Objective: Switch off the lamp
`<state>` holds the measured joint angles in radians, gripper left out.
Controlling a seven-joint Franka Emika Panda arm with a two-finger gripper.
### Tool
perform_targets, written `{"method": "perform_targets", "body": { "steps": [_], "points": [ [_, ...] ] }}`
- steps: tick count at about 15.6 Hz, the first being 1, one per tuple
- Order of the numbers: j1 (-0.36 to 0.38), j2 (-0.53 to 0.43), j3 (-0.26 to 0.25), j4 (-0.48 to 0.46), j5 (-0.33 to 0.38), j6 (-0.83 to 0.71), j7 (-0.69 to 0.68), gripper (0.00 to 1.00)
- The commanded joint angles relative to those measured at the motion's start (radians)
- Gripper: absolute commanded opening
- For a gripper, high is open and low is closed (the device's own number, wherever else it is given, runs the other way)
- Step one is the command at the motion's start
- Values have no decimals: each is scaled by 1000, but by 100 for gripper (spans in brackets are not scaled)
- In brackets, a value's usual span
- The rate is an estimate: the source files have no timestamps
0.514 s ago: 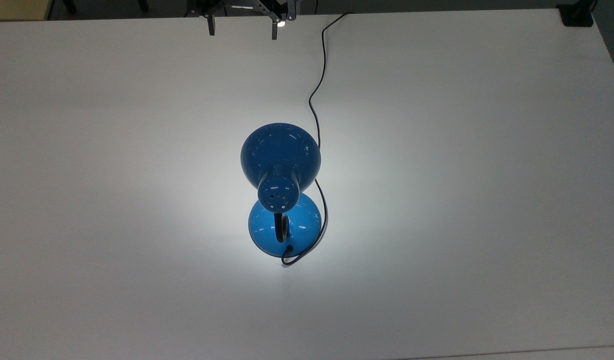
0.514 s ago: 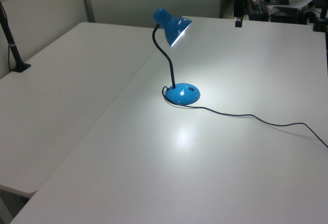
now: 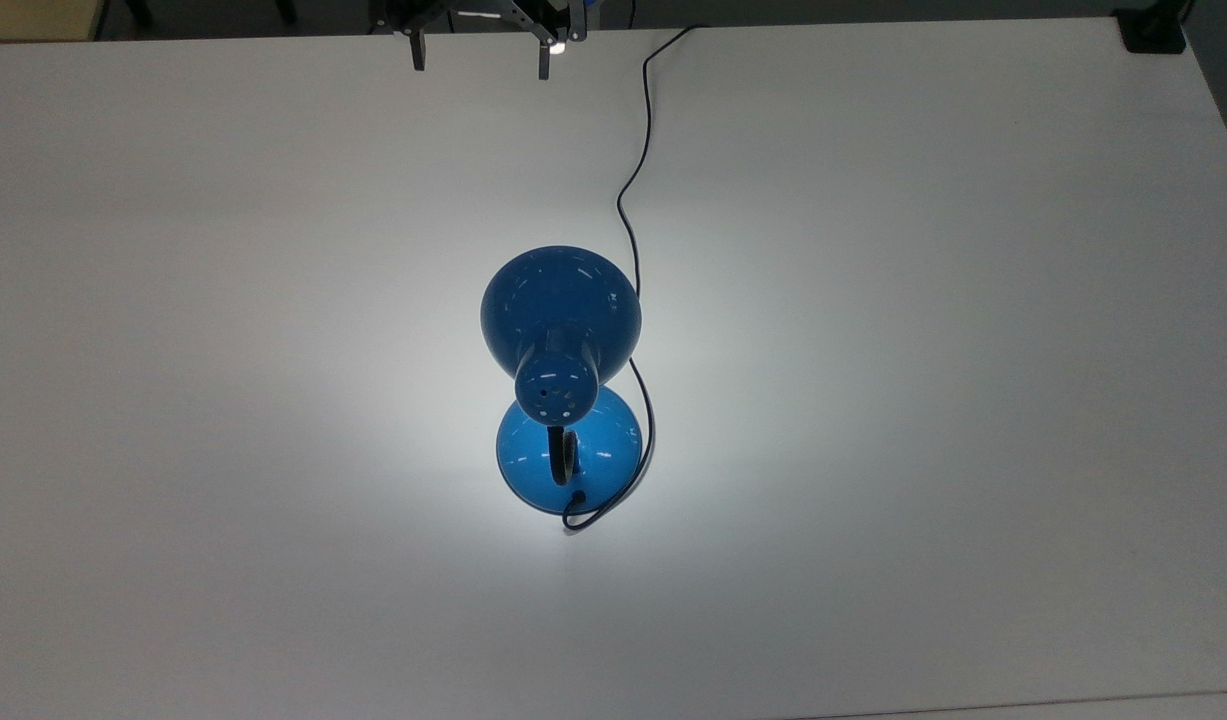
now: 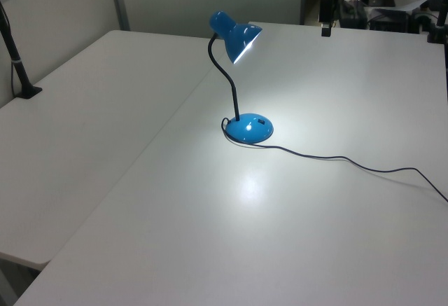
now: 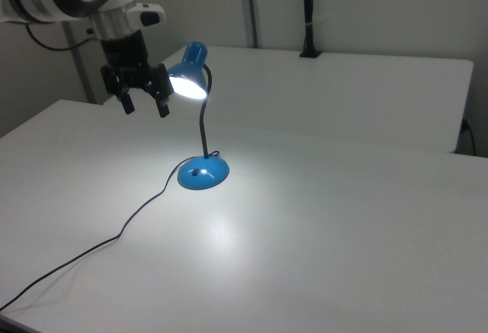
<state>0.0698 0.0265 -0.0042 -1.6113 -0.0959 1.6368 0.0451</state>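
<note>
Top view: lamp (image 3: 561, 340) lit, mid-bench (image 3: 973, 400), bright pool under shade. Hand (image 3: 480, 58) spread, empty, above bench's far edge, well apart from lamp.

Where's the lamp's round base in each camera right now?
Top view: lamp base just below centre, partly under the shade.
Left view: base at centre, foot of the neck.
Right view: base left of centre.
Shared landmark: the black cord trailing from it.
</note>
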Motion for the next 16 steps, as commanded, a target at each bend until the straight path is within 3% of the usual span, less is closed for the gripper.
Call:
{"method": "perform_targets", "body": {
  "steps": [1,2,4,7,10,11,16],
  "points": [
    [1,-8,-3,10,2,-40,-5,93],
    [-2,-8,-2,10,2,-40,-11,75],
    [-2,-7,-2,10,2,-38,-21,50],
    [-2,-4,-2,10,1,-38,-62,33],
    [-2,-4,-2,8,2,-41,-108,6],
    [-1,3,-2,7,2,-41,-110,0],
    [7,38,1,-12,12,15,-104,0]
  ]
}}
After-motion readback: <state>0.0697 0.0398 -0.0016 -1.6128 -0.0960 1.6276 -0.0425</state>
